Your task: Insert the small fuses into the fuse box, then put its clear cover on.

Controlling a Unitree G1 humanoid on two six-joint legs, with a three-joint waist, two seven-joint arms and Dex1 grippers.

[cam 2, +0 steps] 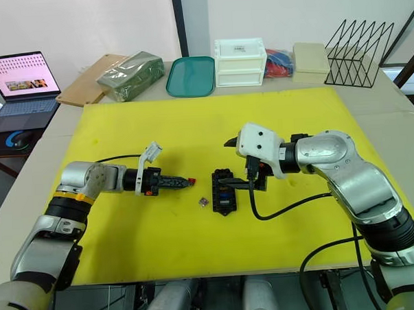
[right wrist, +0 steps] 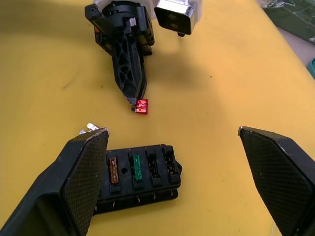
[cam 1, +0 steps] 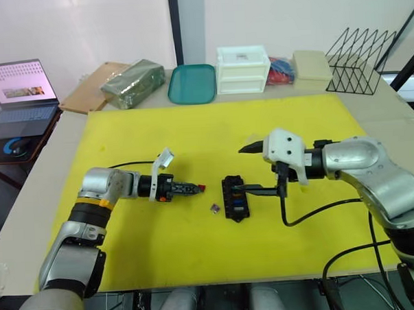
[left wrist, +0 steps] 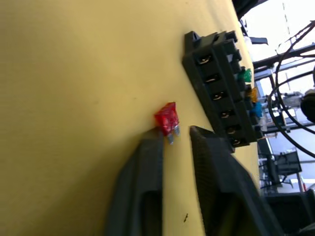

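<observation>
In the right wrist view, the near finger of the right gripper [right wrist: 172, 182] covers one end of the fuse box [right wrist: 142, 177], so the slots there cannot be counted, and a pale fuse [right wrist: 90, 127] just beyond that fingertip is too small to tell its colour. In the left wrist view, the left gripper [left wrist: 179, 135] is cut off by the edge, and the fuses [left wrist: 250, 93] in the box's far row are partly hidden behind its near row.

Pale wall [cam 1: 105, 22]; beige table [cam 1: 397, 112] (yellow mat [cam 1: 192, 128] on top).
</observation>
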